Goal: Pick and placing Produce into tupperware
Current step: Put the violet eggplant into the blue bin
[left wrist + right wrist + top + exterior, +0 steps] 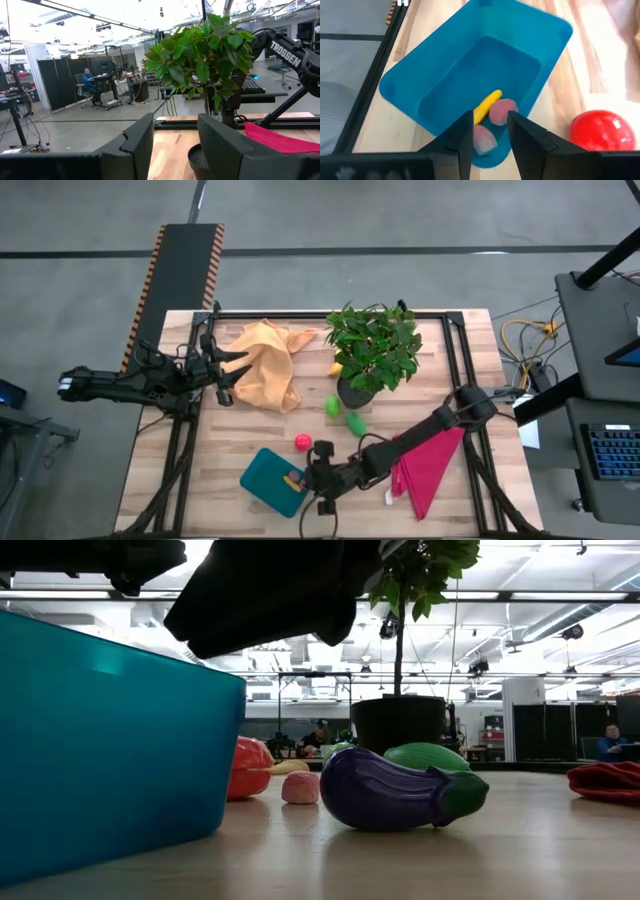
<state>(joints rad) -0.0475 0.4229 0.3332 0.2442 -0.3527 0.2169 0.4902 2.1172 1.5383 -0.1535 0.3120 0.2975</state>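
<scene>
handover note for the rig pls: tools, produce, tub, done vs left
Right tool: over the tub, fingers apart, nothing between them.
Left tool: waits at the orange cloth, open, empty.
Done: banana and two pink pieces in the tub.
Left: red piece, eggplant, two green pieces, all on the table, the green ones by the plant, the others by the tub.
</scene>
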